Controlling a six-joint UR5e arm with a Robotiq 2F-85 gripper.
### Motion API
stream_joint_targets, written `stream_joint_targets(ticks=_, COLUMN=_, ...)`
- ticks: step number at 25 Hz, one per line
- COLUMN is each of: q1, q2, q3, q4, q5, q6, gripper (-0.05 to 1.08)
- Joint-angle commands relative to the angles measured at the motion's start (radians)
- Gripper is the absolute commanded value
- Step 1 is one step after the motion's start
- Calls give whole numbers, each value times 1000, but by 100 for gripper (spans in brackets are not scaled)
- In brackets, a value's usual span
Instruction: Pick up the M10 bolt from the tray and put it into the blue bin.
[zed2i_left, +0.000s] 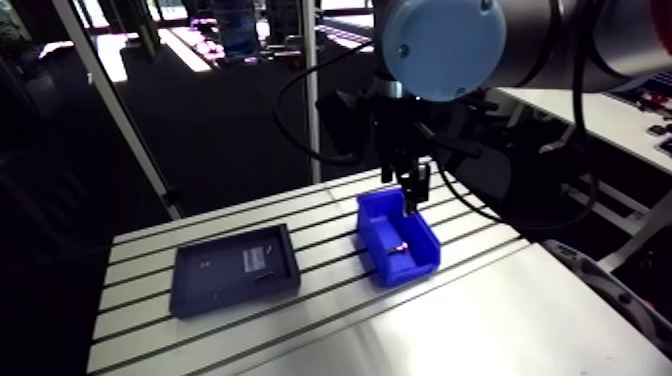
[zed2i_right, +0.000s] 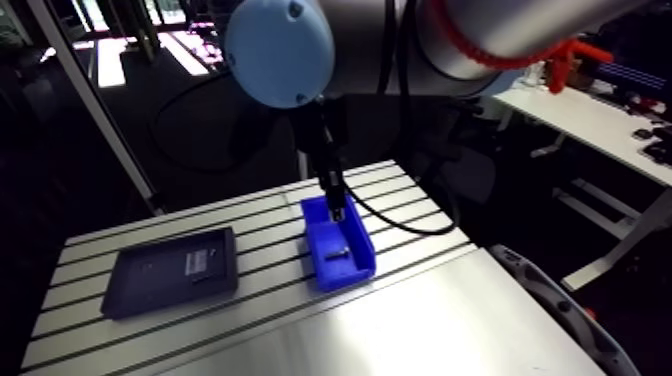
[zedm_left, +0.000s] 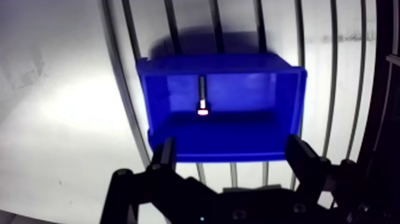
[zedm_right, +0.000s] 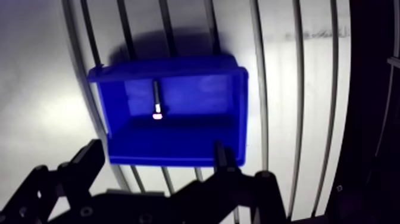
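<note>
Gripper (zedm_left: 231, 143) is hanging open over the blue bin (zedm_left: 286, 101), its two dark fingers (zedm_left: 163, 158) standing wide apart with nothing between them, their tips hovering over the bin's nearer wall in the wrist view. The M10 bolt (zedm_left: 202, 95) is lying inside the bin, on its floor towards the wall farthest from the gripper, its shank pointing at that wall and its head catching a reddish glint. The bin is sitting on the slotted aluminium table (zed2i_left: 140, 250), across several of the dark grooves, and is throwing a shadow on the metal beyond its far wall. Just beside the bin the grooved surface is giving way to a smooth, pale plate (zed2i_left: 500, 310) that is reflecting the light brightly. In the arm view the dark tray (zed2i_left: 215, 280) is lying flat on the slotted part, well apart from the bin, with a paler patch showing on its floor.
</note>
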Motion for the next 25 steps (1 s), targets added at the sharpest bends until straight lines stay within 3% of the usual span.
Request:
stream_joint_targets(ticks=1, q1=33, q2=-74, q3=-151, q4=261, q5=-19, q6=115, gripper=1)
stream_joint_targets(ticks=6, q1=93, q2=-110, q3=-261, q4=409, q5=-12, q6=364, gripper=1)
stream_joint_targets(ticks=10, q1=133, q2=-116, q3=-366, q4=502, q5=-2, q6=684, gripper=1)
stream_joint_targets(ticks=13, q1=156, q2=-116, q3=-421, q4=538, q5=31, q6=925, gripper=1)
stream_joint_targets(ticks=17, q1=171, q2=-114, q3=-469, q4=541, q5=59, q6=1214, gripper=1)
stream_joint_targets(ticks=18, q1=174, q2=-114, q3=-481, q4=542, q5=73, q6=1272, gripper=1)
stream_joint_targets(ticks=21, q1=156, q2=-117, q3=-490, q4=550, q5=139, q6=1413, gripper=1)
stream_joint_targets(ticks=25, q1=157, q2=-137, q3=-486, q4=574, q5=149, q6=1593, gripper=1)
